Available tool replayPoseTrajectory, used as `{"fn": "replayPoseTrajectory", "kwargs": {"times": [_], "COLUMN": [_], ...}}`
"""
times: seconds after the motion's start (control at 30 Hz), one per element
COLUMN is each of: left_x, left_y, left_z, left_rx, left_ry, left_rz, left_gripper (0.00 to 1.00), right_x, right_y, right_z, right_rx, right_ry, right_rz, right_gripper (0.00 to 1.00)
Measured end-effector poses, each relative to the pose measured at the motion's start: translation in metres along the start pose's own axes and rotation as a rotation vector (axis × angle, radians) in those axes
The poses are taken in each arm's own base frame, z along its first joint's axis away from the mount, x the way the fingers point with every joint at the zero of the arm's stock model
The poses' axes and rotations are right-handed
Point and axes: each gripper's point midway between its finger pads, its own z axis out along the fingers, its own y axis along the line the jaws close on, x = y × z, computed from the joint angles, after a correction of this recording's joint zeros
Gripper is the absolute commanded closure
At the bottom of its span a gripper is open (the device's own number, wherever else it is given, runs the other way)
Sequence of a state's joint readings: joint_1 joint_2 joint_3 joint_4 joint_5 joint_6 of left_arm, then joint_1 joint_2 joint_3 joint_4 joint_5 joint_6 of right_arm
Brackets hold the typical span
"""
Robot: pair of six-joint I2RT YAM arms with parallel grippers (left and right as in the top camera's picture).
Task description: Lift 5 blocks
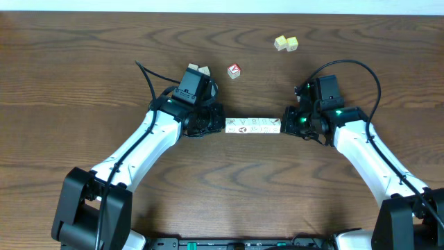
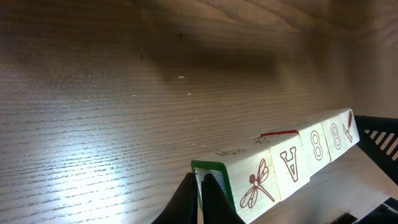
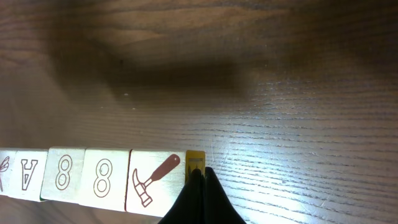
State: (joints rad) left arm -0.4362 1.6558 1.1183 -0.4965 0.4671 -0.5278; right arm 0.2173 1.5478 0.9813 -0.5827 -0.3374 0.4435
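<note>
Closest to the lens, the left jaws are pinched tight together, their black fingertips (image 2: 183, 202) pressed against the green end of a row of blocks (image 2: 292, 163). The right jaws are pinched together the same way, fingertips (image 3: 208, 202) against the yellow end beside the hammer picture. Neither pair has anything between its tips; the row is squeezed between the two.

There are five blocks in it, touching face to face in a straight line at the middle of the desk (image 1: 69, 62): dragonfly, A, 8, 8, hammer from left to right. The row hangs above the desk, not resting on it.

Farther back lie one cube with a red face (image 1: 234, 70) and, to its right, two pale yellow cubes (image 1: 286, 44) touching each other.

The left arm (image 1: 139, 149) reaches in from the near left and the right arm (image 1: 368, 149) from the near right, both bent inward with wrists facing each other.
</note>
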Motion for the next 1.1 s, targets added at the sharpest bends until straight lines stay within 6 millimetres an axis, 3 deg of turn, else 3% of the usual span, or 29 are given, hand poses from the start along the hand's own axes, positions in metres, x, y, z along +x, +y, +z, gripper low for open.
{"fn": "replayPoseTrajectory", "kwargs": {"times": [0.47, 1.1], "left_x": [0.006, 0.007], "left_y": [0.013, 0.013], "left_z": [0.019, 0.020], "left_rx": [-0.038, -0.041], "left_ry": [0.048, 0.051], "left_rz": [-0.022, -0.021], "left_gripper": [0.93, 0.93], "right_x": [0.000, -0.003], "right_y": [0.000, 0.001], "right_z": [0.000, 0.001], "right_rx": [0.000, 0.005], "right_ry": [0.000, -0.017], "right_rz": [0.000, -0.011], "right_gripper": [0.99, 0.99]}}
